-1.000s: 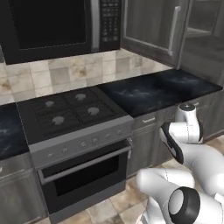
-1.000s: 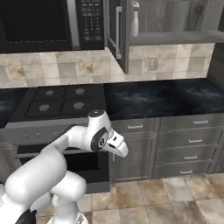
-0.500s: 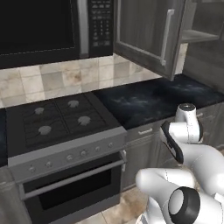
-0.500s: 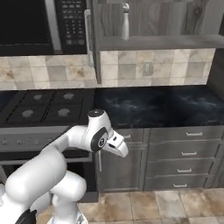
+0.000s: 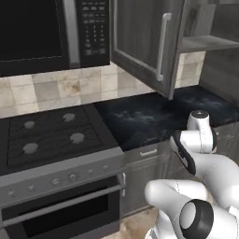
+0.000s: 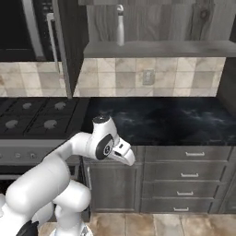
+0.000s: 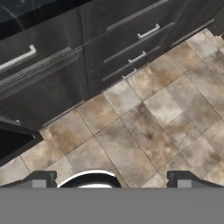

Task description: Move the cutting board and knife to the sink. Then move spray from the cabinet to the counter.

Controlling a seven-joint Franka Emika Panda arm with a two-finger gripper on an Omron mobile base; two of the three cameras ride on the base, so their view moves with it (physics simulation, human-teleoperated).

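The spray is a slim pale bottle standing upright on the shelf of the open cabinet, near the shelf's left end. The cabinet door with its white bar handle swings out over the counter, black with faint veins. My arm is folded low in front of the base cabinets, well below the spray. In the hand view my gripper points down at the tiled floor, open, fingertips wide apart with nothing between them. The cutting board, knife and sink are out of view.
A black microwave hangs left of the cabinet, above a gas stove with an oven below. Grey drawers run under the counter. The open door edge juts out between microwave and shelf.
The base has driven to the right, so the whole scene has slid left and the cabinet with the spray now sits nearer the middle. The arm keeps its folded pose, gripper still open.
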